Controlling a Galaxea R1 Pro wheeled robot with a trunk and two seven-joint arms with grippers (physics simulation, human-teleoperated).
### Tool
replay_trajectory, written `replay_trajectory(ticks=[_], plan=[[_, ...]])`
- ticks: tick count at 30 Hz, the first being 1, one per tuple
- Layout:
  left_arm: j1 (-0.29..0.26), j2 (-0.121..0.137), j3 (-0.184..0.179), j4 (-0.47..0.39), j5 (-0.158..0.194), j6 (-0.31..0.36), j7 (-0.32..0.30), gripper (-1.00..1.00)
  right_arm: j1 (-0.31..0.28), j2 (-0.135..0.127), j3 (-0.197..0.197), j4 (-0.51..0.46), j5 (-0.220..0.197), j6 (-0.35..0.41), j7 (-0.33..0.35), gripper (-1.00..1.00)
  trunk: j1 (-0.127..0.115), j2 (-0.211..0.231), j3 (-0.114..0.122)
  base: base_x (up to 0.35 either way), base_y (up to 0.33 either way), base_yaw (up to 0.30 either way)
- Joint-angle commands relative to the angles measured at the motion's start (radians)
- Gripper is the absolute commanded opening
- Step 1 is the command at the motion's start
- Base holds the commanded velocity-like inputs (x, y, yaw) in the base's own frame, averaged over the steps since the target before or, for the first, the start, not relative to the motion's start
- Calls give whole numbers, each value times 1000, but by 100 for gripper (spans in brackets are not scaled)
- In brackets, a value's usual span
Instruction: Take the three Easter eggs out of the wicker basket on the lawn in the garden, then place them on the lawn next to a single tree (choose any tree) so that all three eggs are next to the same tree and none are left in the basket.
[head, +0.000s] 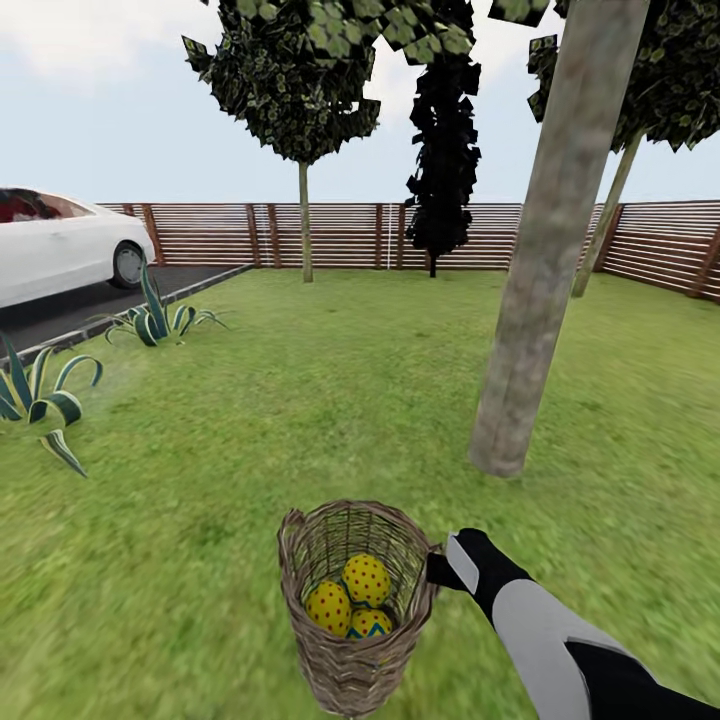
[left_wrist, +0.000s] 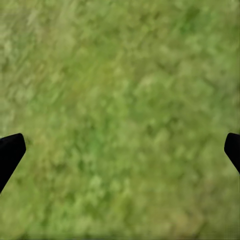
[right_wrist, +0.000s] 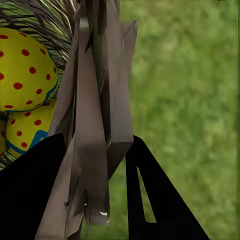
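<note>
Item: wicker basket (head: 355, 605), round brown open weave, at the lower centre of the head view, appearing raised off the lawn (head: 300, 400) and carried at its rim. Contents: three Easter eggs (head: 350, 598), yellow; two with red dots, one with a blue zigzag band, all low in the bowl, touching one another. Right end effector (head: 437, 570): at the basket's right rim in the lower right of the frame, fingers pinching the woven wall, one finger inside and one outside as the right wrist view shows, with the dotted eggs just beyond the inner finger. Left end effector (left_wrist: 120, 150): fingers spread wide, nothing between them, grass beneath. Tree (head: 555, 240): thick mottled grey-brown trunk, right of centre, its foot on the grass just above and to the right of the basket in frame. Setting: garden with slatted fence (head: 340, 235) across the middle, dark narrow tree before it, white car (head: 60, 240) at upper left, spiky plants (head: 155, 318) at left. Step in hand, as judged: bringing the basket toward that trunk. Handling note: keep the rim level so no egg rolls out, keep the pinch firm on the thin weave, set the basket down close beside the trunk base, then lift the eggs out one at a time with the free left end effector.
</note>
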Motion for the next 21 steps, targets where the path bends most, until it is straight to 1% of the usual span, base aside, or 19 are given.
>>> replay_trajectory(ticks=[1,4,12,14,17,18,19,20,21], plan=[[0,0,1,2,10,6,-3,100,0,1,-5,-2,-13,3,-6,-100,-4,7,2,0,0,0],[-1,1,1,41,13,4,-3,100,0,1,-5,-2,-13,4,-6,-100,-15,28,12,0,0,0],[-1,1,2,54,13,4,-3,100,0,0,-5,-2,-13,4,-8,-100,-46,84,37,0,0,0],[-1,1,1,72,13,3,-3,100,0,1,-4,-2,-13,4,-7,-100,-54,98,43,0,0,117],[-2,1,1,75,14,7,-4,100,0,2,-3,-2,-13,5,-6,-100,-65,119,53,0,0,251],[-2,1,1,67,14,16,-4,100,0,2,-3,-2,-13,5,-6,-100,-69,126,56,0,0,204],[-3,2,1,43,12,44,-4,100,0,2,-4,-2,-13,4,-6,-100,-73,133,59,0,0,104],[-2,3,1,-1,11,97,-5,100,0,2,-4,-2,-13,5,-6,-100,-77,140,62,0,0,53],[-2,7,1,-64,9,145,-5,100,0,2,-4,-2,-13,4,-6,-100,-81,147,65,0,0,27]])
